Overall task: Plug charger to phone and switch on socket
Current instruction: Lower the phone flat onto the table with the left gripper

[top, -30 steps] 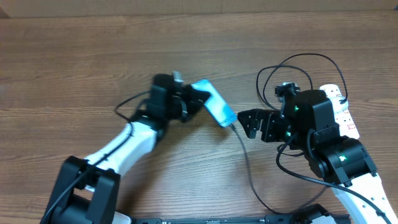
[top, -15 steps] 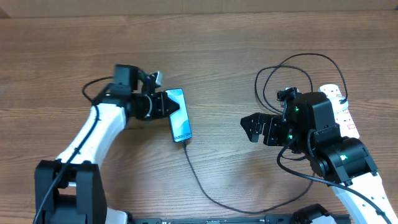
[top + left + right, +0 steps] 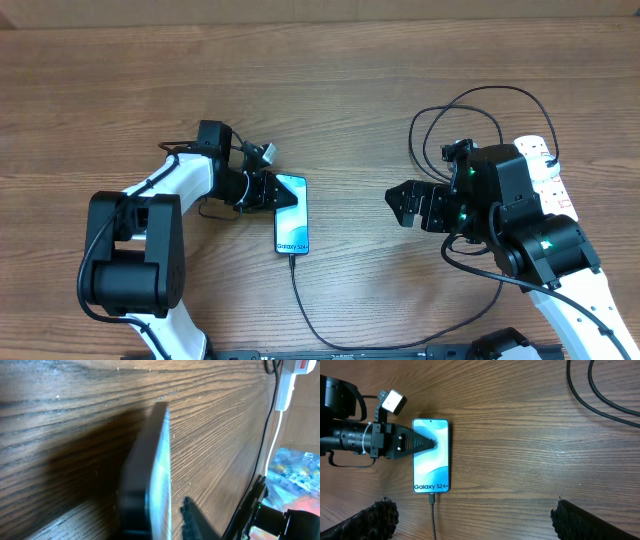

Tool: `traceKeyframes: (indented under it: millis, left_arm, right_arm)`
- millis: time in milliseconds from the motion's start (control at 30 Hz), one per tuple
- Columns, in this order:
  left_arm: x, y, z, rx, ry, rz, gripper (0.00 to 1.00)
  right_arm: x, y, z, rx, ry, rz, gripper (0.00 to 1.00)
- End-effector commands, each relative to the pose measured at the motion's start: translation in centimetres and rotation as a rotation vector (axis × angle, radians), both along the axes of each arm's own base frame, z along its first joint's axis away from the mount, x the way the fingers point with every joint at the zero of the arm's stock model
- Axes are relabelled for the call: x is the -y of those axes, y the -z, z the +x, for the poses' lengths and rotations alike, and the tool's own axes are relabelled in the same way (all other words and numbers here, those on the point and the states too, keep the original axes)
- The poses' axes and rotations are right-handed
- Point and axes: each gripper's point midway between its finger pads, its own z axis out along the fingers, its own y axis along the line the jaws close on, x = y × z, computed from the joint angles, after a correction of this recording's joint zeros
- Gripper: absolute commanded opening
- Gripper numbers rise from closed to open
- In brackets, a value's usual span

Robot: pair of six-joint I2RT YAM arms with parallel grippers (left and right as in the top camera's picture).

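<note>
- Left hand (image 3: 276, 190) is reaching in turned on its side, fingers sitting at the top end of the phone (image 3: 293, 235).
- Its jaws are standing close together around that top end. The left wrist view is showing the phone edge-on, with a thin gap between the screen and one finger (image 3: 192, 517). Can't tell how firmly it's clamping.
- Phone is being held just above the worktop (image 3: 350, 70), screen up and lit. The "Galaxy S24+" text is sitting at the end farthest from the left hand's fingertips.
- The plug tip (image 3: 432, 499) of the charger (image 3: 312, 318) is sitting at the phone's bottom edge, the end away from the left hand. It's looking seated, but can't confirm how deep.
- Cable is running off from the plug, away from the left hand, then curving round below the right hand (image 3: 396, 206). More loops are lying out behind that hand.
- Right hand is hovering with jaws spread wide, holding nothing. Its fingertips are pointing at the phone, which is well apart ahead of them.
- Socket (image 3: 556, 182) is lying behind the right hand, partly hidden by the arm, cable loops crossing its far end. Switch positions are too small to read.
</note>
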Motion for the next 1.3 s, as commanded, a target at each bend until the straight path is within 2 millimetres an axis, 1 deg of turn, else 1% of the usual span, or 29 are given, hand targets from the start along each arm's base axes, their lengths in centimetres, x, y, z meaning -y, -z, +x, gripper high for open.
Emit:
traceKeyframes:
  millis: [0,167,233,267,367,433,500,533,600,700,800,867,933,1067,1200,1267]
  left_arm:
    - [0.0,0.0,0.5,0.028,0.019,0.009,0.23]
    - [-0.4,0.4,0.6,0.013,-0.003,0.044,0.25]
    - [-0.4,0.4,0.7,0.015,-0.003,0.044,0.33]
    - [-0.3,0.4,0.7,0.016,-0.002,0.043,0.36]
    - [-0.2,0.4,0.7,0.039,0.020,0.043,0.41]
    - [-0.1,0.3,1.0,0.067,0.035,0.041,0.42]
    - [0.3,0.3,1.4,0.095,0.042,0.038,0.45]
    - [0.6,0.2,1.6,0.116,0.052,0.036,0.49]
    - [1.1,0.2,1.7,0.136,0.071,0.033,0.51]
    - [1.7,0.2,1.5,0.157,0.103,0.033,0.52]
    - [1.7,0.2,1.5,0.162,0.109,0.033,0.54]
    - [1.1,0.8,1.6,0.141,0.080,0.086,0.54]
    - [-0.1,1.7,1.8,0.110,0.035,0.172,0.54]
    - [-0.4,2.0,1.9,0.107,0.026,0.195,0.55]
    - [-2.2,3.0,2.3,0.068,-0.056,0.312,0.55]
    - [-2.4,3.2,2.4,0.060,-0.073,0.329,0.56]
  right_arm:
    - [0.0,-1.2,0.7,0.040,0.009,0.008,1.00]
    - [0.0,-1.2,0.7,0.041,0.009,0.008,1.00]
    - [0.0,-1.2,0.7,0.041,0.009,0.008,1.00]
    - [0.0,-1.2,0.7,0.041,0.009,0.008,1.00]
    - [0.0,-1.2,0.7,0.043,0.009,0.009,1.00]
    - [0.0,-1.2,0.8,0.046,0.009,0.010,1.00]
    - [0.0,-1.3,0.8,0.046,0.009,0.010,1.00]
    - [0.0,-1.2,0.8,0.046,0.009,0.010,1.00]
    - [0.0,-1.2,0.8,0.046,0.009,0.010,1.00]
    - [0.0,-1.3,0.8,0.046,0.009,0.010,1.00]
    - [0.0,-1.3,0.8,0.046,0.009,0.010,1.00]
    - [0.0,-1.2,0.8,0.045,0.009,0.010,1.00]
    - [0.0,-1.2,0.7,0.042,0.009,0.009,1.00]
    - [0.0,-1.2,0.7,0.042,0.009,0.009,1.00]
    - [0.0,-1.2,0.7,0.042,0.009,0.009,1.00]
    - [0.0,-1.2,0.7,0.042,0.009,0.009,1.00]
